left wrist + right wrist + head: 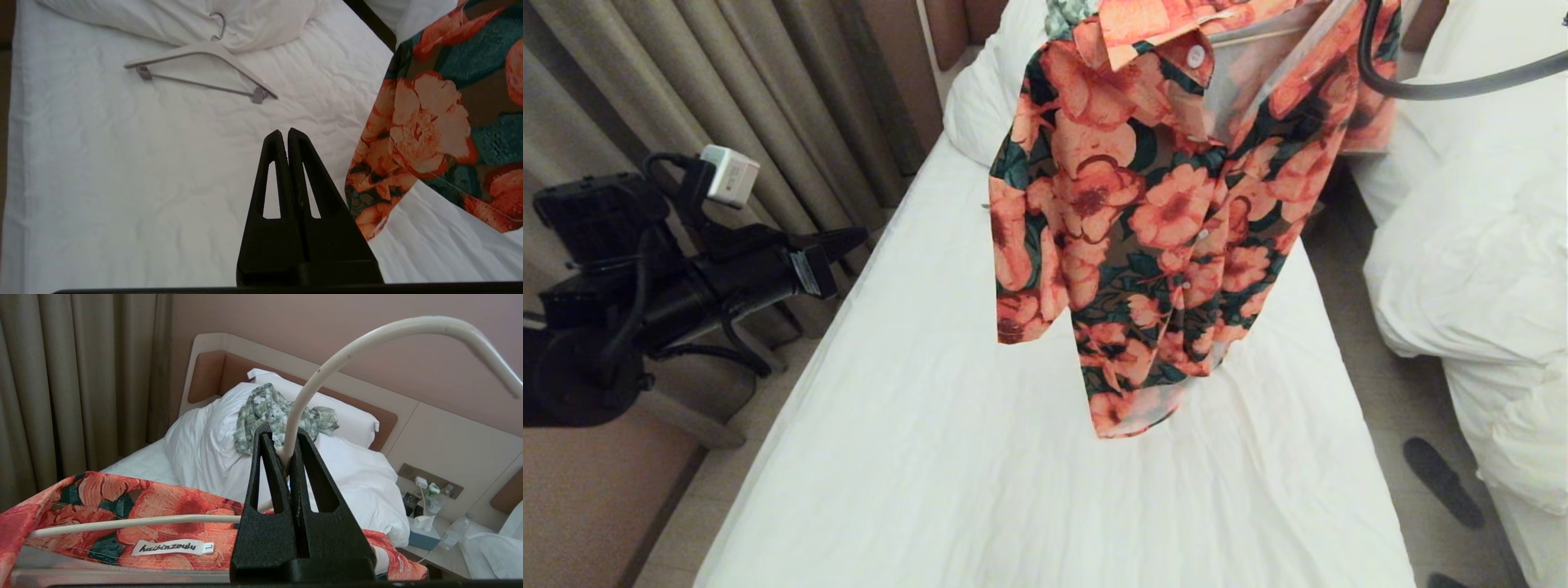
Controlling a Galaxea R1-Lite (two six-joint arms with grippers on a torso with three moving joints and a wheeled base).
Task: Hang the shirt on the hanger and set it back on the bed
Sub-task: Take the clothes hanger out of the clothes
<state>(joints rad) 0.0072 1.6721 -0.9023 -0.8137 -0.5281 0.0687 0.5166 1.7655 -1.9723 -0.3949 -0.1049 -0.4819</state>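
The bed [915, 425] runs long through the middle of the room, its white sheet flat but creased, a big white pillow [980, 106] at the twelve o'clock end. A second bed [1486, 269], heaped with rumpled duvet, stands at three o'clock across a narrow strip of floor. Tan curtains [686, 90] hang at ten o'clock.

The shirt [1160, 212] hangs in the air above the far half of the bed, collar uppermost, its hem dangling clear of the sheet or just brushing it; I cannot tell which. It sits on the hanger [122, 522], whose thin cream wire runs inside the collar past the neck label. The right tool [288, 457] is pinching the hanger at the base of its hook, fingers pressed tight on the wire, the hook curving up above it.

The left arm sits at nine o'clock, off the bed's edge. The left tool [284, 134] is pressed together, holding nothing, and hovers over bare sheet with the shirt's sleeve just beside it.

A thicker hanger [200, 69] with a grey bar lies by the pillow. A pale green garment [278, 412] is crumpled on the pillows.
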